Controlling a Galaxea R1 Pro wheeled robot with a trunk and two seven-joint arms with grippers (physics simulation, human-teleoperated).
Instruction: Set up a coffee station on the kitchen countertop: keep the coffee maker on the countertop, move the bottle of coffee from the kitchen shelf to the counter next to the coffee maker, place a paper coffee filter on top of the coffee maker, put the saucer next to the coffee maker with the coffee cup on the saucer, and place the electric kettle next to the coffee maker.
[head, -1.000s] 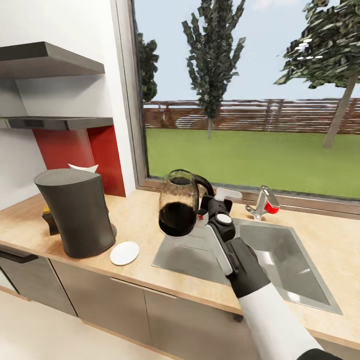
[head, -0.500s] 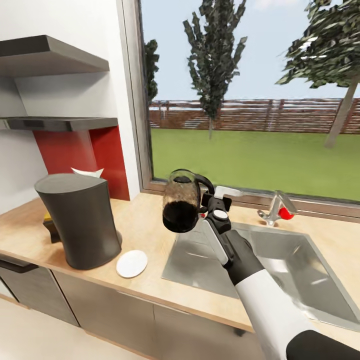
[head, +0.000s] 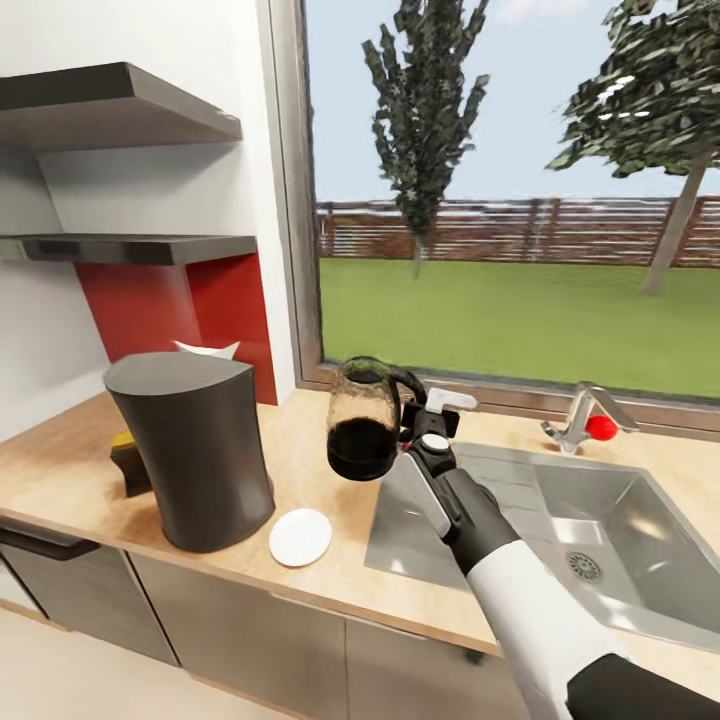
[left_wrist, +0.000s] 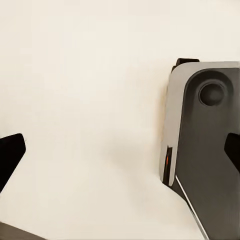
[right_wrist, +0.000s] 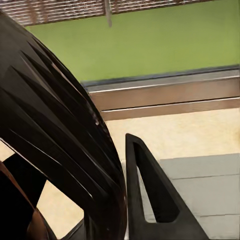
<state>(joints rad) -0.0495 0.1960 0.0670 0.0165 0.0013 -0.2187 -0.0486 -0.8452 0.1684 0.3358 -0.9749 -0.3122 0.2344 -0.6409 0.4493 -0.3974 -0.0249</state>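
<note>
One dark grey coffee maker, one white round saucer (head: 300, 537) on the table (head: 300, 450); right end effector (head: 408, 428) clamps one glass carafe (head: 363, 422). Left end effector (left_wrist: 120, 150) spread apart.

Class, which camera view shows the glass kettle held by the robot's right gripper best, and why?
The head view: the whole kettle is visible, hanging above the counter's edge by the sink, with its handle in the right gripper. The right wrist view gives just a close, cropped dark curve of it. The left wrist view adds nothing about it.
</note>
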